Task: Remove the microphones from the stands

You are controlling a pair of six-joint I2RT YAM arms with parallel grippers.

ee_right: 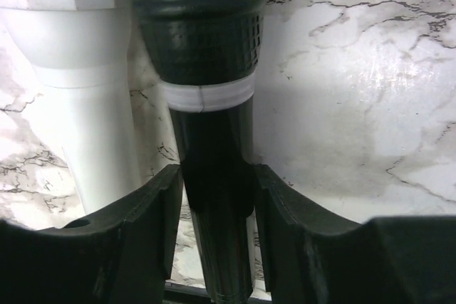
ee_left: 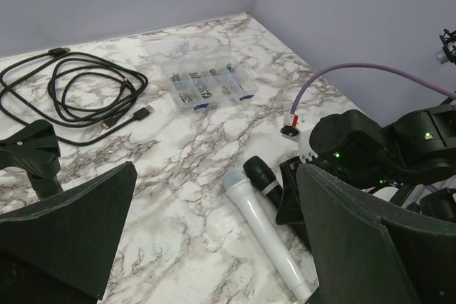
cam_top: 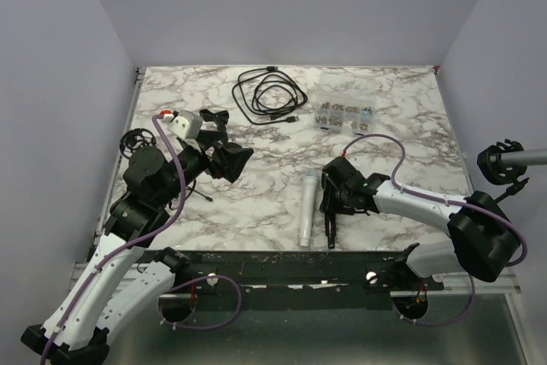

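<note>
**A:** A marbled counter (cam_top: 256, 203) is stretching out between pale lavender walls. Where is the black microphone (ee_left: 258, 171) lying?

**B:** It is lying just right of the white microphone (cam_top: 305, 208), parallel to it, with the two heads sitting side by side. I cannot tell whether it is resting on the marble or hanging just above it.

**A:** Is anything gripping it?

**B:** The right end effector (cam_top: 330, 211) is pinching its dark handle, and both fingers (ee_right: 153, 218) are pressing against it just below the white band (ee_right: 206, 94).

**A:** And the other arm?

**B:** The left end effector (cam_top: 235, 162) is hanging well left of the white microphone, its jaws spreading wide and carrying nothing. A black clip (ee_left: 32, 149) is standing farther left and back.

**A:** Anything behind?

**B:** A coiled black cable (cam_top: 269, 96) is lying beyond the white microphone, slightly left. A clear parts box (cam_top: 344, 114) is sitting beyond it, slightly right.
</note>
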